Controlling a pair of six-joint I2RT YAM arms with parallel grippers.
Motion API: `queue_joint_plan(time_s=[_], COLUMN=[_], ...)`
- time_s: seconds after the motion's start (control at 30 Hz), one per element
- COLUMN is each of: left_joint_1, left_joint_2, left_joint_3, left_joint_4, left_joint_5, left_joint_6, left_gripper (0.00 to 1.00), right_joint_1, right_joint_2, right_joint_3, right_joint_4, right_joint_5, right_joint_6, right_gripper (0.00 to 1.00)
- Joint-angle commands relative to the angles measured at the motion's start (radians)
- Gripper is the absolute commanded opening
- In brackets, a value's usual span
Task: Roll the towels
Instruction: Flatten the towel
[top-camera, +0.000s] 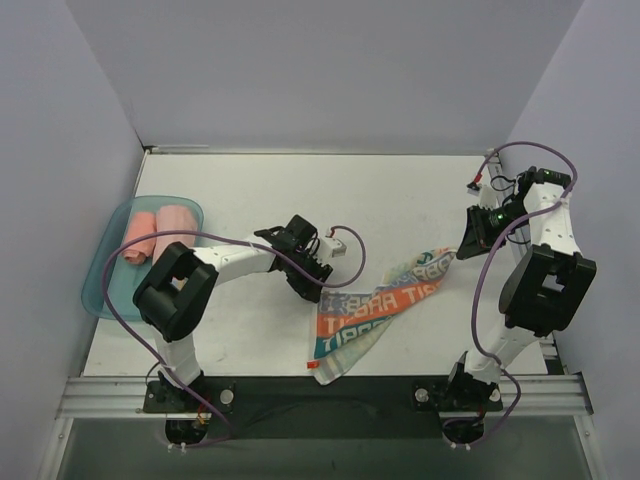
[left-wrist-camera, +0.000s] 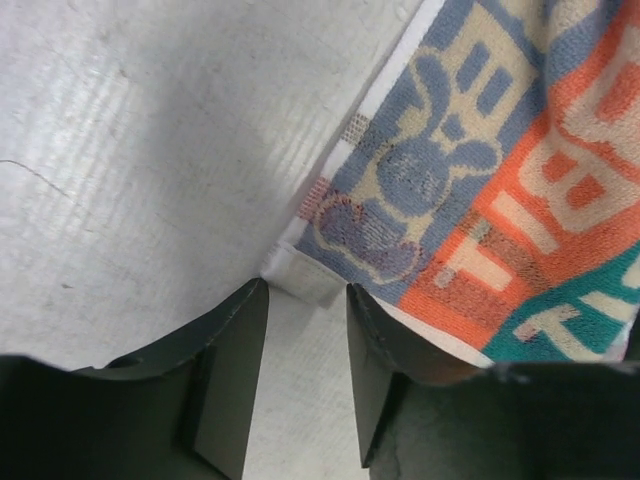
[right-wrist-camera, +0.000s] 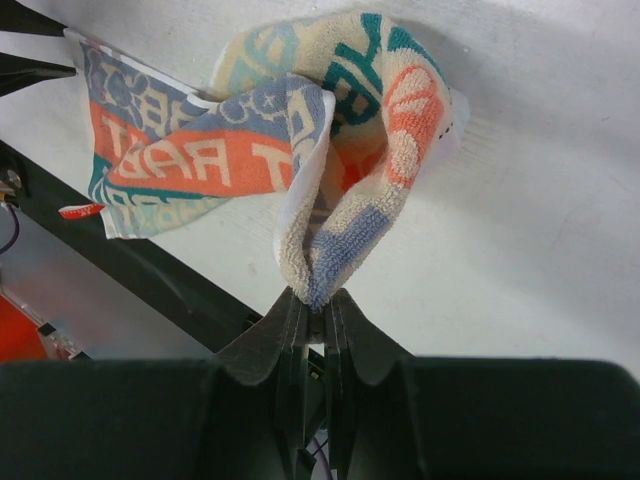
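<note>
The RABBIT towel (top-camera: 375, 305) lies stretched across the table's middle, striped blue, orange and teal with whitish lettering. My right gripper (top-camera: 468, 243) is shut on its far right end and holds that end pinched and folded (right-wrist-camera: 345, 190). My left gripper (top-camera: 308, 283) is open at the towel's left corner (left-wrist-camera: 300, 275), with the white hem just ahead of the gap between its fingers (left-wrist-camera: 235, 340). Two pink towel rolls (top-camera: 155, 230) lie in the teal tray. The striped towel is in view.
The shallow teal tray (top-camera: 105, 275) sits at the table's left edge. A black rail (top-camera: 320, 395) runs along the near edge by the arm bases. Purple cables loop over both arms. Grey walls close in the table on three sides.
</note>
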Motion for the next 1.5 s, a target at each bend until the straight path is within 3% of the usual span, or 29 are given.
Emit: queue_joint_plan(time_s=[0.0, 0.2, 0.3, 0.4, 0.43, 0.6, 0.83, 1.0, 1.2, 1.47], left_joint_1=[0.007, -0.013, -0.024, -0.024, -0.022, 0.013, 0.171, 0.217, 0.245, 0.249], left_joint_2=[0.007, 0.019, 0.045, 0.038, 0.034, -0.015, -0.218, -0.384, -0.626, -0.964], left_joint_3=[0.012, 0.032, 0.03, 0.013, 0.01, 0.015, 0.104, 0.185, 0.135, 0.073], left_joint_4=[0.034, 0.034, 0.028, 0.009, 0.0, -0.077, -0.191, -0.284, -0.343, -0.397], left_joint_5=[-0.12, -0.109, -0.087, -0.074, -0.071, -0.023, -0.02, -0.071, -0.147, -0.265], left_joint_6=[-0.008, -0.017, -0.028, -0.017, -0.014, -0.011, 0.055, 0.138, 0.159, 0.119], left_gripper=[0.52, 0.53, 0.48, 0.34, 0.23, 0.0, 0.0, 0.0, 0.0, 0.0], right_joint_1=[-0.001, 0.001, 0.001, 0.001, 0.001, 0.002, 0.013, 0.036, 0.08, 0.079], right_joint_2=[-0.021, -0.012, -0.012, -0.017, -0.017, -0.023, -0.081, -0.115, -0.219, -0.495], right_joint_3=[0.018, 0.032, 0.035, 0.035, 0.035, 0.036, 0.081, 0.137, 0.107, 0.006], right_joint_4=[-0.071, -0.069, -0.069, -0.069, -0.069, -0.069, -0.094, -0.141, -0.18, -0.213], right_joint_5=[0.0, -0.019, -0.023, -0.013, -0.012, -0.016, -0.032, -0.017, 0.074, 0.157], right_joint_6=[-0.019, -0.008, -0.004, -0.008, -0.008, -0.008, 0.001, -0.034, -0.08, -0.14], right_gripper=[0.0, 0.0, 0.0, 0.0, 0.0, 0.0, 0.0, 0.0, 0.0, 0.0])
